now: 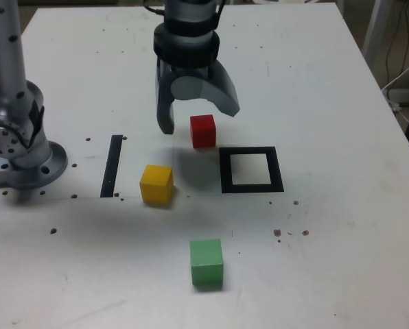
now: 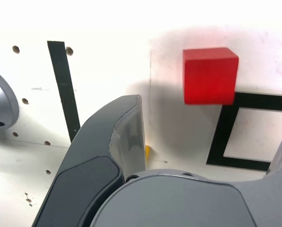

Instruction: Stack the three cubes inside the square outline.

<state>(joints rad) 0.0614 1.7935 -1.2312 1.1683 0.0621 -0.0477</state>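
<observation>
Hovering curved grey gripper (image 1: 198, 120) (jaws spread wide), solid red cube (image 1: 203, 131), green cube (image 1: 206, 264) at red's six o'clock, exterior view.

Exterior view: high, looking down across whole table; wrist view: close above, sharing red cube (image 1: 203, 131).

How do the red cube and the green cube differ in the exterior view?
The red cube is red, while the green cube is light green. The red cube stands close to the square outline, whereas the green cube lies well away from it, nearer the camera. Both are plain, solid-colour blocks resting on the table, outside the outline.
</observation>
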